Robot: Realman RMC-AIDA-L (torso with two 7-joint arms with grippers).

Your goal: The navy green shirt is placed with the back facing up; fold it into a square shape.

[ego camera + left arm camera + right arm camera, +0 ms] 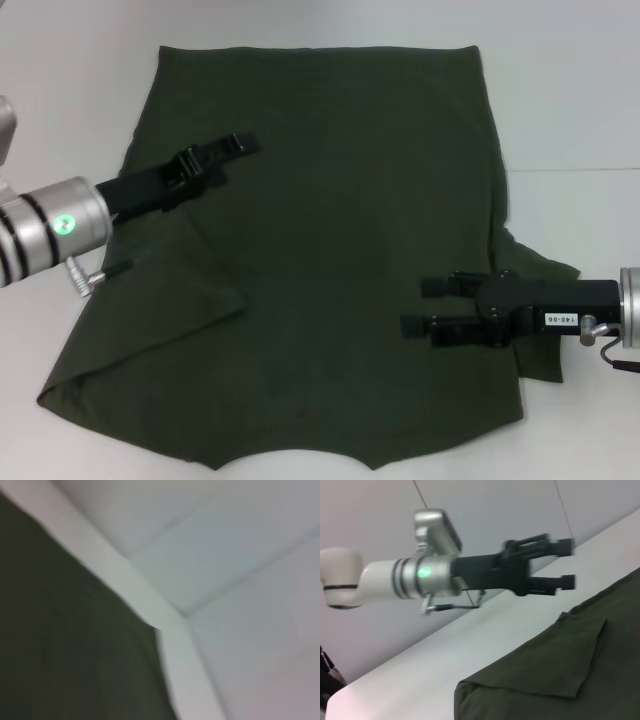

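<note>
Left claw (232, 152): spread, empty, arm reaching level from the left above the navy green shirt (330, 270). Right claw (428, 306): spread, empty, arm extended level from the right over the shirt. Shirt lies flat on the white counter (70, 90), only the left sleeve folded inward.

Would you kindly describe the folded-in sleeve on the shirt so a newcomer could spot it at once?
Start with the white table and the navy green shirt spread across it. On the robot's left side, below the left gripper, lies the folded-in sleeve. It is a pointed triangular flap resting on the shirt's body, unlike the flat cloth around it.
</note>
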